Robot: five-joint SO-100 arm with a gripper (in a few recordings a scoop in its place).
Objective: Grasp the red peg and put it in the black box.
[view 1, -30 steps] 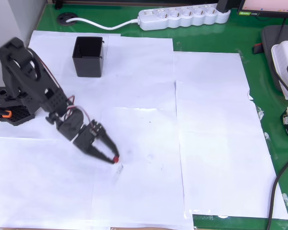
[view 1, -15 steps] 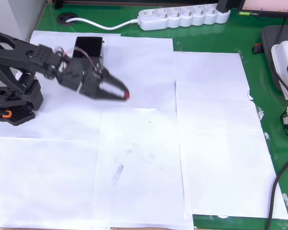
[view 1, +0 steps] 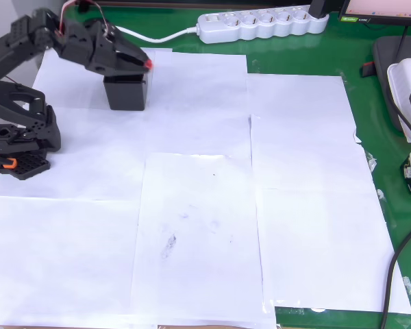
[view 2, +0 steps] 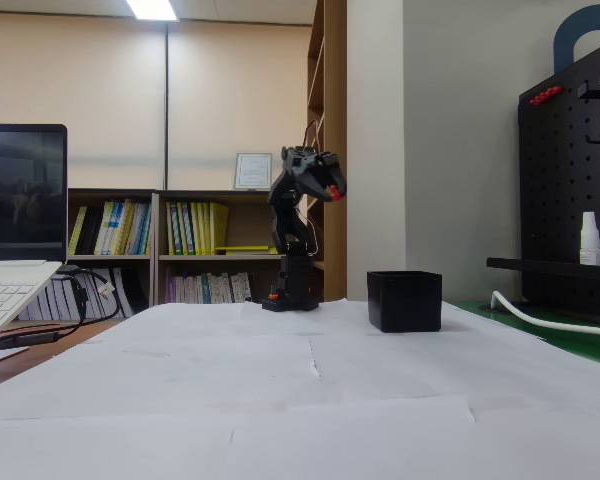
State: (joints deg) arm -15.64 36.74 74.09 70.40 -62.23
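Note:
The red peg (view 1: 148, 64) is pinched at the tips of my gripper (view 1: 146, 64), which is shut on it. In the overhead view the gripper hovers over the right rim of the black box (view 1: 127, 92), hiding most of its opening. From the fixed view the black box (view 2: 405, 301) stands on the white paper at the right. The gripper (view 2: 334, 191) with the red peg (view 2: 334, 192) is raised high above the table, well above the box's rim. My black arm reaches from its base at the left of the overhead view.
White paper sheets (view 1: 212, 205) cover the green table. A white power strip (view 1: 264, 24) and its cable lie along the far edge. A dark case and a white device (view 1: 404, 75) sit at the right. A laptop (view 2: 15, 250) stands at the left of the fixed view.
The gripper lifted the red peg from the paper's middle and carried it up and left, and now holds it over the black box.

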